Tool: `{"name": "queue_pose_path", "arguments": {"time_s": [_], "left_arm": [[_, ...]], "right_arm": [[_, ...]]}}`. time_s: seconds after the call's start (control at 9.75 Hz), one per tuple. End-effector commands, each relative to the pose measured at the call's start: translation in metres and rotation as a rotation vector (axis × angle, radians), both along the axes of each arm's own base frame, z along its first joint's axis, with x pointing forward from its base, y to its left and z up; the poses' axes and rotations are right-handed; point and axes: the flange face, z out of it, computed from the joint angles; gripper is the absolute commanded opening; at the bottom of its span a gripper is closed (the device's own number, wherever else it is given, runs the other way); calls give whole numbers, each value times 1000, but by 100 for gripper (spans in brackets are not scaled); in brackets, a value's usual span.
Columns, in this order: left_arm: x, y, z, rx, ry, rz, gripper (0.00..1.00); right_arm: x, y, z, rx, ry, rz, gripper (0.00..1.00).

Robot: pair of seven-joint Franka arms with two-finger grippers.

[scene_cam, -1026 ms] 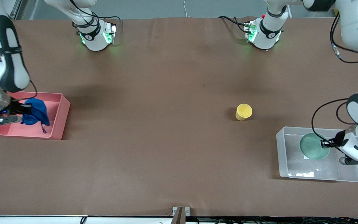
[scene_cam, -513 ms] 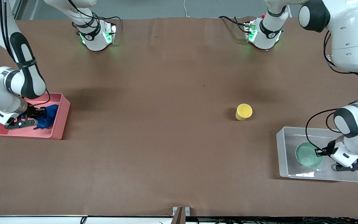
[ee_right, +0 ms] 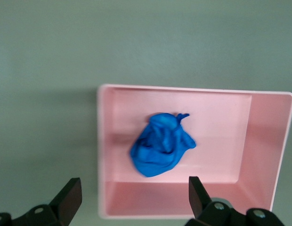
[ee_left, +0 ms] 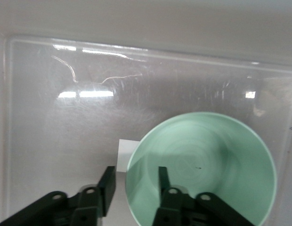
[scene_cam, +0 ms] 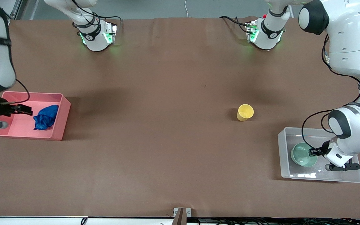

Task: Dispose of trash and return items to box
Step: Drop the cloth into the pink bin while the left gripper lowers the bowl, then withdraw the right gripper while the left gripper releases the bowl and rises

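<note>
- blue wad, the trash [scene_cam: 46, 117], lies loose in the pink bin [scene_cam: 62, 117] at the left edge of the frame; i call that part done.
- my right gripper [scene_cam: 26, 109] hangs over the bin with jaws spread wide, nothing between them; the right wrist view shows the wad [ee_right: 161, 144] lying clear below.
- mint-green bowl [scene_cam: 303, 154] sits low in the clear box [scene_cam: 283, 155], lower right of the frame.
- my left gripper [scene_cam: 313, 152] has its fingers [ee_left: 163, 180] straddling the bowl's rim [ee_left: 136, 155]; they look parted, so i judge the bowl released or nearly so.
- yellow cup [scene_cam: 245, 112] stands on the brown table [scene_cam: 167, 125], right of centre, well apart from the box: that's what's left.
</note>
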Motion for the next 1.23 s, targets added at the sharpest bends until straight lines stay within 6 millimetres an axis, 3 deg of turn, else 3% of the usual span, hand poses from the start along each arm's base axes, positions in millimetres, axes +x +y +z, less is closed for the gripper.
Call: {"name": "queue_pose_path", "arguments": {"time_s": [0.0,0.21,0.31,0.41,0.62,0.72,0.82,1.13], "left_arm": [[-6,-13,51,-23,-9,-24,100],[-15,-32,132,-37,-9,-72,100],[-27,-45,172,-34,21,-109,100],[-43,-65,210,-37,62,-122,100],[-90,-108,267,-17,75,-109,100],[-116,-123,282,-21,69,-102,100],[-140,-138,282,-23,85,-119,100],[-169,-181,243,-19,111,-154,100]], "right_arm": [[-19,43,82,13,-115,-193,100],[-41,55,158,21,-88,-203,100],[-49,61,205,26,-87,-203,100],[-58,63,227,26,-68,-196,100],[-57,60,231,25,-69,-190,100],[-57,62,232,22,-68,-170,100],[-56,62,233,26,-76,-170,100],[-56,65,232,27,-74,-159,100]]}}
